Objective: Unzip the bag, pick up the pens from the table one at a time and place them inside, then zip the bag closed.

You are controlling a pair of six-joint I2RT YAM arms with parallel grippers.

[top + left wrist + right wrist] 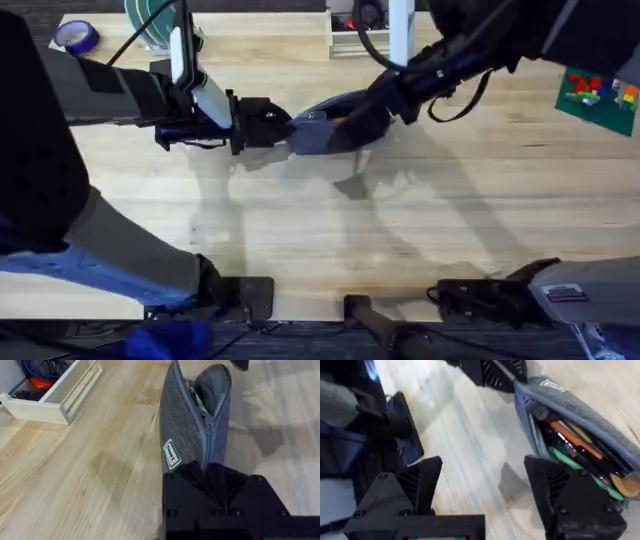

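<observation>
The blue-grey bag (325,128) lies on the far middle of the table (330,230) with its zipper open. My left gripper (205,467) is shut on the bag's (187,425) near end, holding that end up. Through the bag's (575,407) open mouth I see an orange pen (575,440) among dark and green items inside. My right gripper (480,485) hangs open just beside the opening, with nothing between its fingers (555,485). In the overhead view the left gripper (283,128) meets the bag from the left and the right gripper (378,108) from the right.
A white wooden tray (362,40) stands at the back, also seen as a tray (55,400) in the left wrist view. A purple tape roll (77,37) sits at the back left. A green board (600,95) lies at the right. Bare table wood spreads toward the front.
</observation>
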